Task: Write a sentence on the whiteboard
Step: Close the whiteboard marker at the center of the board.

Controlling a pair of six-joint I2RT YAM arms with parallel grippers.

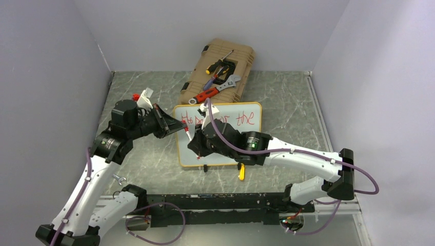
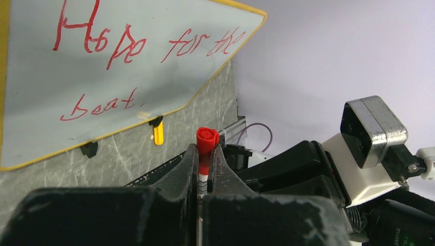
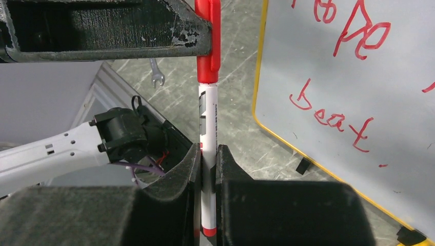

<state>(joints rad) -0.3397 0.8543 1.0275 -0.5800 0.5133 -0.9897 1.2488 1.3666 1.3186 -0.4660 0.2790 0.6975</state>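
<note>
The small white whiteboard with the thin yellow-orange frame [image 1: 231, 108] sits in the middle of the grey marbled tabletop [image 1: 287, 102]. The red handwritten sentence [image 2: 125, 48] crosses it in two lines: "Hope for the" above, "beat." below.

At the board's left edge the two grippers meet on one white-barrelled marker [image 3: 208, 118]. The right gripper [image 3: 206, 154], its arm reaching across the board's near half, has its jaws pressed narrow on the barrel. The left gripper [image 2: 205, 151] comes in from the board's left and pinches the marker's red cap [image 3: 208, 64] between tight jaws, with the cap seated on the barrel's end.

Just beyond the board's far edge lies a tan plastic tool case [image 1: 243, 51] with hand tools on its lid. A small silver wrench [image 3: 156, 77] lies on the table off the board's left side, apart from it.
</note>
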